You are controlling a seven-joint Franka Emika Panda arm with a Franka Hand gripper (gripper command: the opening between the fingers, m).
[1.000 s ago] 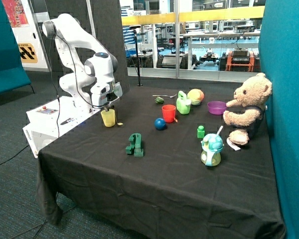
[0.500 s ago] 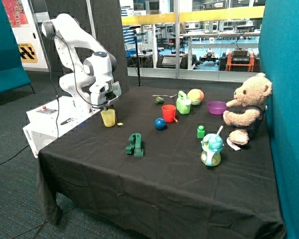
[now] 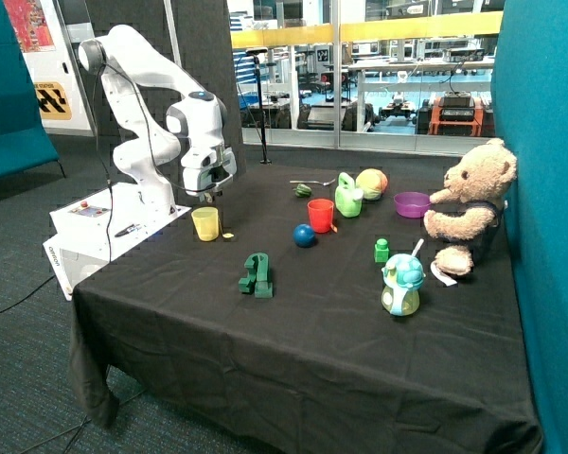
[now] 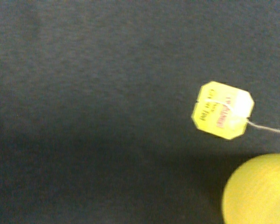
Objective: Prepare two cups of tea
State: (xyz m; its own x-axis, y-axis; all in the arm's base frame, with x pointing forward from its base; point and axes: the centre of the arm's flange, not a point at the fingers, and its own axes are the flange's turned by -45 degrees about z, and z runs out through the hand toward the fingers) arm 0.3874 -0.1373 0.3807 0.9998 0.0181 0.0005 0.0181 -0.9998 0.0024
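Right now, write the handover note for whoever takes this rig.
Gripper: above the yellow cup, clear of it; holding nothing visible.
Yellow cup: near the robot's base, its tea tag lying on the cloth beside it, string running toward the cup.
Red cup: mid-table by the blue ball; tea inside not visible.
Left: confirm the yellow cup's bag, then check the red cup.

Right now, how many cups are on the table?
2. The yellow cup stands near the table's edge by the robot base, below the raised gripper, with a tea bag tag lying beside it. The red cup stands mid-table between the blue ball and green watering can.
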